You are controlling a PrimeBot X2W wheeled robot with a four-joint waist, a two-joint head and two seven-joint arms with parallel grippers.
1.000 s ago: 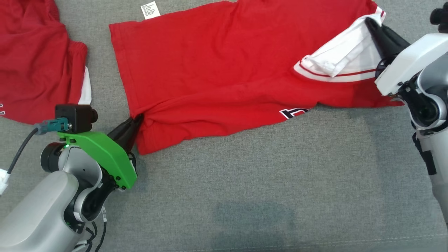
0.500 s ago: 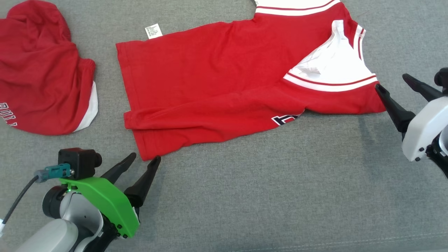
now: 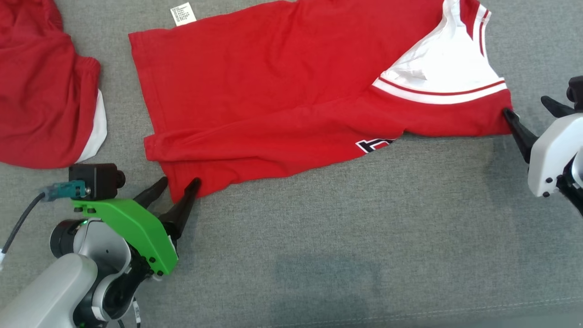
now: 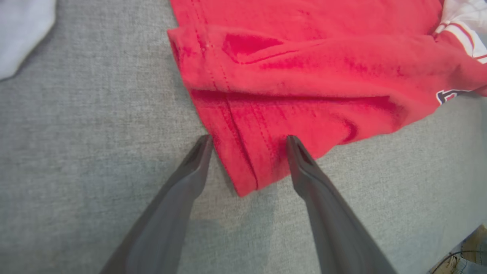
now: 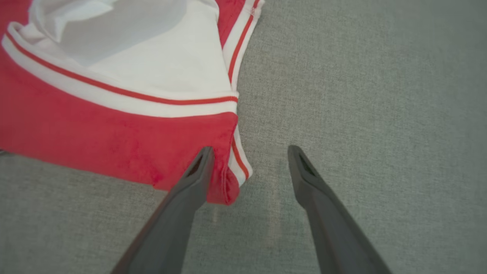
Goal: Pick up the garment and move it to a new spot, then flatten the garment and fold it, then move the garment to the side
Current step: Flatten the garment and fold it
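The garment (image 3: 273,91) is a red shirt with white, red-striped trim, and it lies spread and partly folded on the grey fabric surface (image 3: 341,250). My left gripper (image 3: 176,187) is open at its lower-left hem corner. In the left wrist view that garment corner (image 4: 247,167) lies loose between the spread jaws of the left gripper (image 4: 248,139). My right gripper (image 3: 524,105) is open at the garment's right end. In the right wrist view the right gripper (image 5: 250,149) has its left finger against the garment's striped corner (image 5: 228,182), and nothing is clamped.
A second red garment (image 3: 41,91) with a white edge lies bunched at the far left. A white label (image 3: 183,13) sticks out of the shirt's top edge. Grey surface stretches in front of the shirt, with a seam (image 3: 455,310) near the bottom.
Both grippers were shut on the garment's two ends a second ago; both have opened and let it drop flat. The head view has also shifted.
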